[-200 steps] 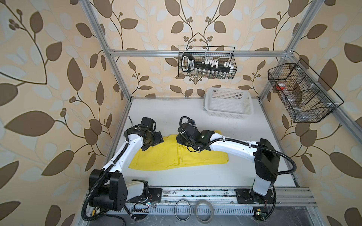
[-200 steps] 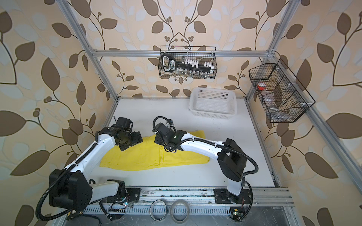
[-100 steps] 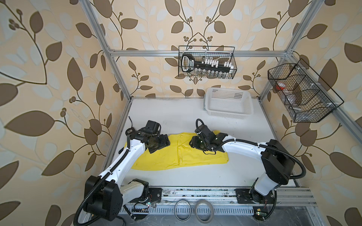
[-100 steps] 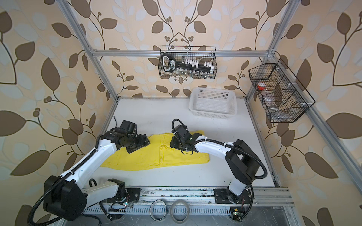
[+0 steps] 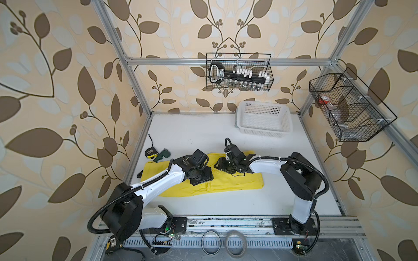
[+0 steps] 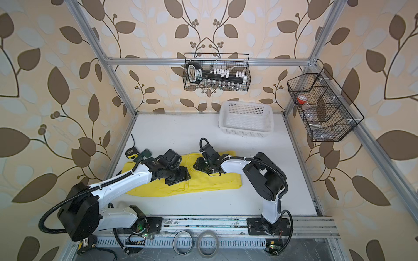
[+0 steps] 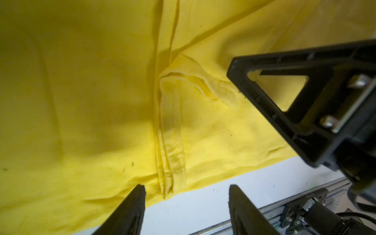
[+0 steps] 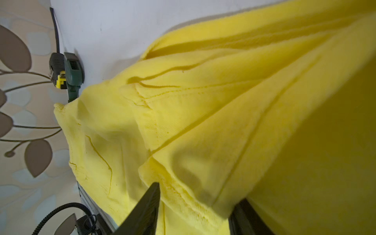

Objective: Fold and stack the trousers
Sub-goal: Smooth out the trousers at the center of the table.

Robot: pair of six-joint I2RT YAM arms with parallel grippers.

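Observation:
The yellow trousers (image 5: 230, 184) (image 6: 210, 185) lie spread left to right on the white table, in both top views. My left gripper (image 5: 202, 178) (image 6: 177, 178) hovers low over their middle, near the front edge. In the left wrist view it (image 7: 187, 188) is open over the seam at the cloth's edge (image 7: 171, 162), with nothing between its fingers. My right gripper (image 5: 222, 166) (image 6: 201, 166) is low over the middle of the trousers, close to the left one. In the right wrist view it (image 8: 196, 195) has a bunched hem fold (image 8: 183, 189) filling the gap between its fingers.
A white perforated basket (image 5: 263, 133) stands at the back right. A tape measure (image 5: 150, 152) and a green tool (image 5: 163, 154) lie by the left wall, touching the trousers' corner. Wire baskets hang on the back and right walls. The arms' rail (image 5: 226, 222) runs along the front.
My left gripper has travelled right from the trousers' left end to their middle, and its jaws have narrowed. My right gripper has shifted right over the trousers.

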